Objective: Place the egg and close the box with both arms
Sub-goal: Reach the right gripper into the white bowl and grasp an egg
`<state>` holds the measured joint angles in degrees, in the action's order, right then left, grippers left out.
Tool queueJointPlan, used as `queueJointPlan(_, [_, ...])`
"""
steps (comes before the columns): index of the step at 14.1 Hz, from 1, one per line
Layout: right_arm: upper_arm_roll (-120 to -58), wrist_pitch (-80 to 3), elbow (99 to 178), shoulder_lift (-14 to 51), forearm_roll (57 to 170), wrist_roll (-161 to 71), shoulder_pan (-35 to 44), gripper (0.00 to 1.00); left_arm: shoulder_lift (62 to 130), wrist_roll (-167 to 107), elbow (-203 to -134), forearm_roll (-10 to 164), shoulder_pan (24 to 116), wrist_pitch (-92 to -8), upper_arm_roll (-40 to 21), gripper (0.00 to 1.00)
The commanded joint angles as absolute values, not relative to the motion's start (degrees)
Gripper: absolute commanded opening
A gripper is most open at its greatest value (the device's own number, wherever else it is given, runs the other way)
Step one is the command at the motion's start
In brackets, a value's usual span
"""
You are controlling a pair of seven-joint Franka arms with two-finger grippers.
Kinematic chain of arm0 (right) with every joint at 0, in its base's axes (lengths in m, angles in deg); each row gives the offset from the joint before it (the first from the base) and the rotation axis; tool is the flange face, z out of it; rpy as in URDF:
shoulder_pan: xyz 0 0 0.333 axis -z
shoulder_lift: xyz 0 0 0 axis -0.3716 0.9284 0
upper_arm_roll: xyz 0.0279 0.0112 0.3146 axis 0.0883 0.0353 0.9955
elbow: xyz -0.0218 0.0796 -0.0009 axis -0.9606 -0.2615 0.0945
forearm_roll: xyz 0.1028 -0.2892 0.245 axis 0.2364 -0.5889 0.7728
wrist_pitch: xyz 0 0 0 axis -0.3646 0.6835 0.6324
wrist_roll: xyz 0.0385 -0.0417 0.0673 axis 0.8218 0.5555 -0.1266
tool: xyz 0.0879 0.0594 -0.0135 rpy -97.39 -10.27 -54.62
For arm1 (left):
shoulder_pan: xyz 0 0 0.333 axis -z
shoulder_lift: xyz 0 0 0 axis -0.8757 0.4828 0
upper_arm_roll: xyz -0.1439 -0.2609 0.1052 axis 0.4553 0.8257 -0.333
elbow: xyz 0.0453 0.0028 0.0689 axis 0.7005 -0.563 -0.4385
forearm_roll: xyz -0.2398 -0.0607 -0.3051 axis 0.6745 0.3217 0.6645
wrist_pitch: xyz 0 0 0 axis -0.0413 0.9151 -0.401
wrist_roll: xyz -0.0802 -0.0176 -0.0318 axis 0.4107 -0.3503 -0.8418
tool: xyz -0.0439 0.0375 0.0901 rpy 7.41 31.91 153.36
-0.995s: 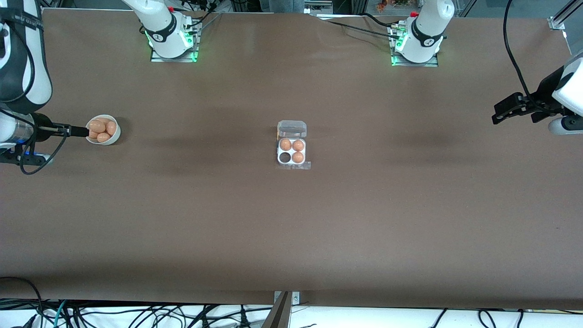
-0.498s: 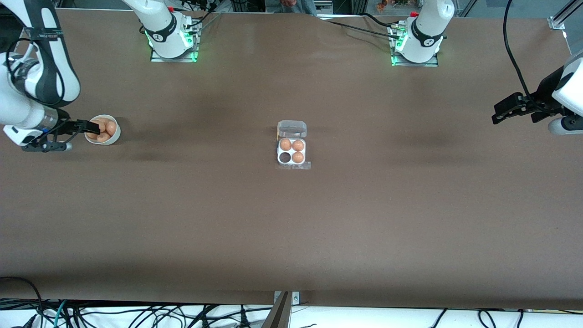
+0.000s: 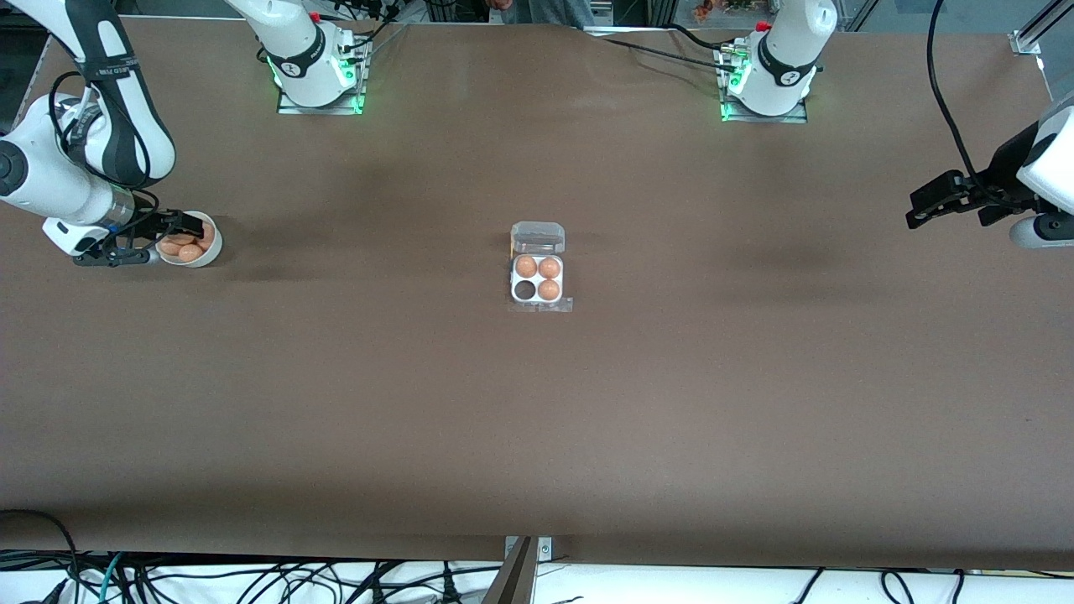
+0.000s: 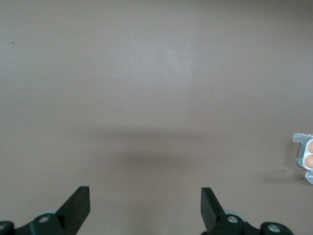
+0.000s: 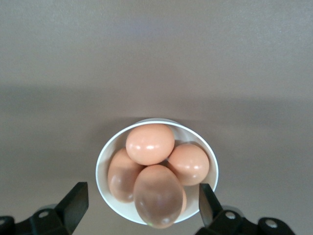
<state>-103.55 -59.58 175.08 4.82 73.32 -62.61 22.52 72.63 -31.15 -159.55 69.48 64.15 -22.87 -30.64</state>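
The box [image 3: 537, 282] sits mid-table with its clear lid [image 3: 538, 237] folded open. It holds three brown eggs [image 3: 549, 290], and one cell [image 3: 525, 290] is empty. A white bowl [image 3: 211, 248] with several brown eggs stands at the right arm's end. My right gripper [image 3: 183, 227] hangs open over that bowl. In the right wrist view its fingers [image 5: 77, 199] straddle the bowl's rim [image 5: 104, 157] and the eggs [image 5: 156, 195], touching nothing. My left gripper [image 3: 920, 210] waits open and empty at the left arm's end. It is also open in its own view [image 4: 144, 197], where the box [image 4: 306, 156] shows at the edge.
The brown table [image 3: 537, 419] is bare around the box. The arm bases [image 3: 315, 80] stand along the table edge farthest from the front camera. Cables lie off the edge nearest to it.
The right arm has swung in toward the table, and its gripper has moved from beside the bowl to over it. The left arm has not moved.
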Motion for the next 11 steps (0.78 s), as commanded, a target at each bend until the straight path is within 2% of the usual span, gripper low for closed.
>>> queueJointPlan(1, [-105.0,-61.2,176.5,4.5,72.6,-65.2,22.5,1.0,72.5,-32.6,-159.5,70.3,63.8,-22.2,-30.5,1.0])
queueJointPlan(2, [-105.1,-61.5,176.5,4.5,72.7,-65.2,22.5,0.99,72.5,-32.6,-159.5,70.3,63.9,-22.2,-30.5,1.0])
queueJointPlan(9, [-105.1,-60.8,176.5,4.9,72.9,-65.0,22.5,0.55,72.5,-32.6,-159.5,70.3,63.8,-22.1,-30.5,1.0])
queueJointPlan(11, [-105.1,-60.3,176.5,4.9,72.9,-65.0,22.5,0.48,72.5,-32.6,-159.5,70.3,63.8,-22.1,-30.5,1.0])
